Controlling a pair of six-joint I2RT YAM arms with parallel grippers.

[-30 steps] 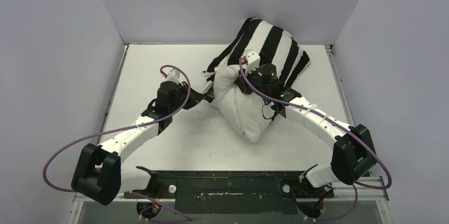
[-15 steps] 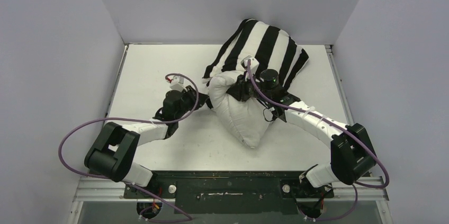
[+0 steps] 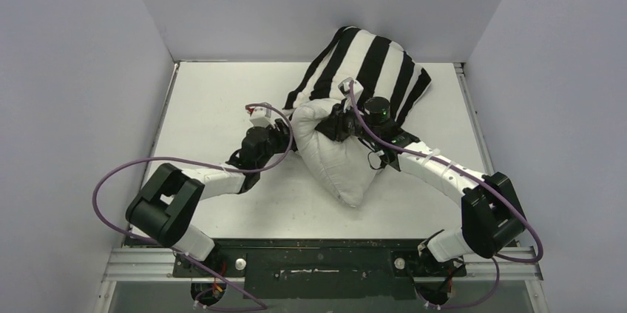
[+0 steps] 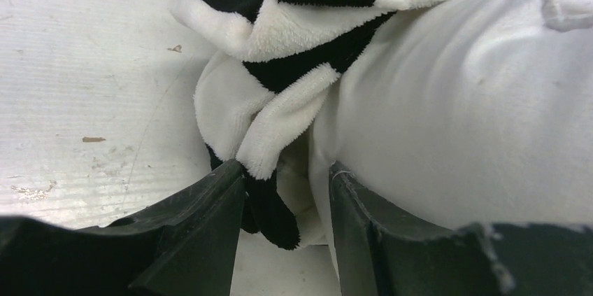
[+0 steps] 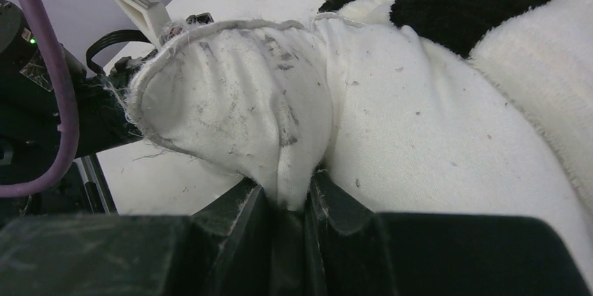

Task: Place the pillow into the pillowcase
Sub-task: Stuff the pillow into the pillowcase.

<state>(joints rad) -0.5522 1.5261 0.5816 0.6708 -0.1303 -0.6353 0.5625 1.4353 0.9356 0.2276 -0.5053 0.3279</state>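
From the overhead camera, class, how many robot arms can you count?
2. The left arm reaches the pillow's left side; the right arm reaches its upper right. None appear hidden.

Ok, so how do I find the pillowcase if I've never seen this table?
Look at the white table, toward its far edge. There a floppy cloth, the pillowcase, lies partly pulled over the far end of the plump pillow. It is the only thing with broad black and white stripes; the pillow is plain off-white.

left tool (image 4: 287, 177): jaws parted, shifted right toward pillow (image 3: 336, 165) | left elbow (image 3: 164, 206): swung rightward
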